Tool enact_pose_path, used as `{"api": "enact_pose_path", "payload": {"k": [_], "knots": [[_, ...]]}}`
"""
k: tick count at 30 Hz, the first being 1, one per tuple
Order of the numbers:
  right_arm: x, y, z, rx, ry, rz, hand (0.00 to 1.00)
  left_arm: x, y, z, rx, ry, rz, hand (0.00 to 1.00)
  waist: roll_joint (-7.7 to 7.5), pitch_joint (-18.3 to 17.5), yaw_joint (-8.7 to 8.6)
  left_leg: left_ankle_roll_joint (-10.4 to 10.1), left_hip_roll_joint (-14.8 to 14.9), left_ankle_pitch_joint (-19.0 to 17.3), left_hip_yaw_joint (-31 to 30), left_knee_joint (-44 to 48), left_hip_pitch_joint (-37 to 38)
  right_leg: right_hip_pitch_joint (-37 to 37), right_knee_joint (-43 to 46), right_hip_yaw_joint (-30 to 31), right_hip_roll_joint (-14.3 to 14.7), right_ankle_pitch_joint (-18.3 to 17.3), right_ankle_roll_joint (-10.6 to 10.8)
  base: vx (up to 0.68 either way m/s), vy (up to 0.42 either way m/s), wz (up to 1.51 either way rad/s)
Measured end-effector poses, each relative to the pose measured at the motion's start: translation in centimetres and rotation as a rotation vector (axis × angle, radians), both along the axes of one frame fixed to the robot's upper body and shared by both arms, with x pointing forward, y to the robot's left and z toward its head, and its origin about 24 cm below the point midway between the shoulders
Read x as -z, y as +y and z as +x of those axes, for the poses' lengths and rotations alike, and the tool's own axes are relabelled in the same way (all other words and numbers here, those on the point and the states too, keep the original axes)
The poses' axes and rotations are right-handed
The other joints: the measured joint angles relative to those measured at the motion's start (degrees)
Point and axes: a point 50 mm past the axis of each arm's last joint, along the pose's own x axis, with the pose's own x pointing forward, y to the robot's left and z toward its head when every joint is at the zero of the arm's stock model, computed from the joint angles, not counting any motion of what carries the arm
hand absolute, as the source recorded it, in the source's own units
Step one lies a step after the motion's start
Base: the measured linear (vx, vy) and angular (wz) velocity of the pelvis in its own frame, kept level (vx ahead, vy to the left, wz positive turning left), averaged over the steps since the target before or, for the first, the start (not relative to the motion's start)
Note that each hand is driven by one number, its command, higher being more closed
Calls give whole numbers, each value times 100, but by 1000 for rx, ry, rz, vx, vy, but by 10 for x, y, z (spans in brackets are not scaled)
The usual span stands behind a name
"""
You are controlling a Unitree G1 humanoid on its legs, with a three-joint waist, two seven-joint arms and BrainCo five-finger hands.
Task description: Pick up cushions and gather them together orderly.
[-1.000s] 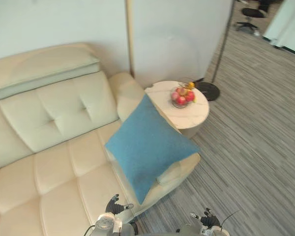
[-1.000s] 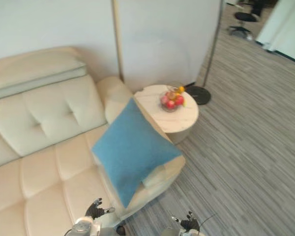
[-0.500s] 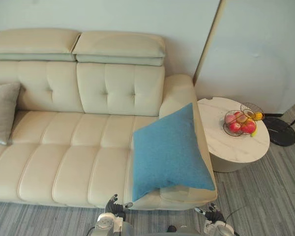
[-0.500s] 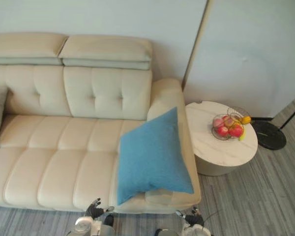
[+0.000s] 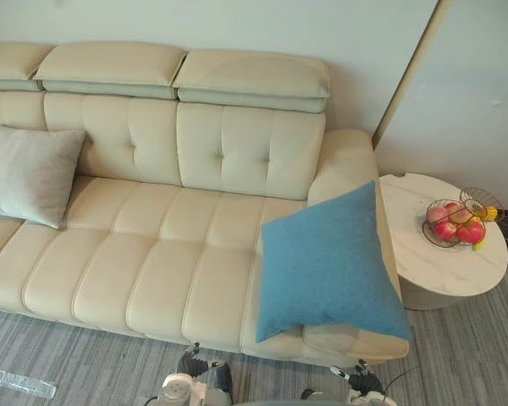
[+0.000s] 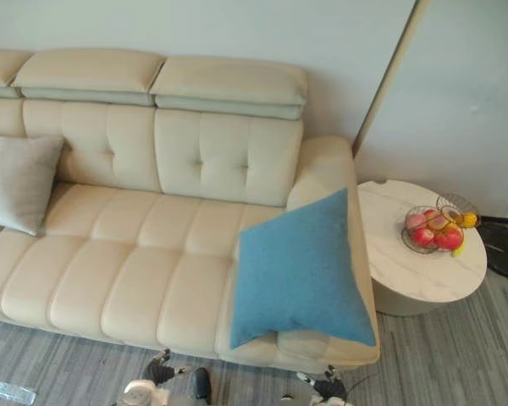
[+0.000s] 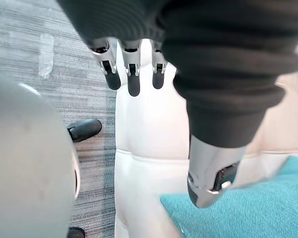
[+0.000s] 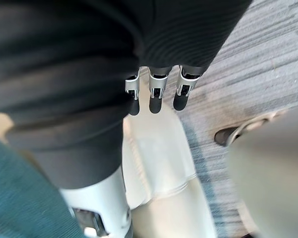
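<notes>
The left hand (image 7: pixel 208 74) and the right hand (image 8: pixel 79 114) each wore a dark ribbed cover (image 8: pixel 64 44) over back and wrist. Their silver fingers (image 7: pixel 133 74) ended in dark tips. Each silver thumb (image 7: pixel 208 173) had a small dark recess near its end.

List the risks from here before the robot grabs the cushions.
1. The blue cushion leans on the armrest of the sofa, near the front edge; a weak grasp may drop it to the floor.
2. The fruit bowl on the round side table stands just past that armrest; a wide swing of the right hand could hit it.
3. The grey cushion lies at the sofa's other end, far from the left hand; carrying one across may drag it.
</notes>
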Motion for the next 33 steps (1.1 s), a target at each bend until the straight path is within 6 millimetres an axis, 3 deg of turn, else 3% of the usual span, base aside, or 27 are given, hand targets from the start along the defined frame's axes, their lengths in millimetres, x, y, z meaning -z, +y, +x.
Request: {"api": "enact_pose_path", "payload": {"k": [5,10,11,18,28,33], "knots": [[-55,-21,37,-3,-289,-170,0,0,-1,0,-3,-3,5,0,-118,50,-167,-69,5,-147,347,-1,331,107,-68,401,31,11,-2,67,19,-35],[-97,-41,44,20,-440,-332,0,1,-10,-2,26,3,-10,0,-111,58,-270,-123,59,-209,601,0,506,105,-8,696,86,14,-11,25,-3,-34],[-114,-43,47,14,-505,-382,0,2,-13,-3,32,7,-14,0,-83,71,-303,-127,72,-226,653,-1,562,101,18,781,101,12,-14,-18,-7,-29],[-178,-38,60,-50,-766,-559,0,2,-21,-3,90,8,-17,0,-65,85,-366,-111,61,-238,648,-2,635,95,35,851,93,9,-25,-50,2,-5],[-196,-24,81,-213,-889,-517,0,1,-27,1,174,1,-25,0,-59,96,-279,-104,43,-239,599,-1,567,71,29,818,83,10,-23,-1,-1,1],[-178,-24,107,-286,-796,-510,0,-9,-35,23,218,-78,-29,0,-115,139,-182,-15,21,-146,401,35,130,-263,125,646,69,26,-32,33,-3,22]]}}
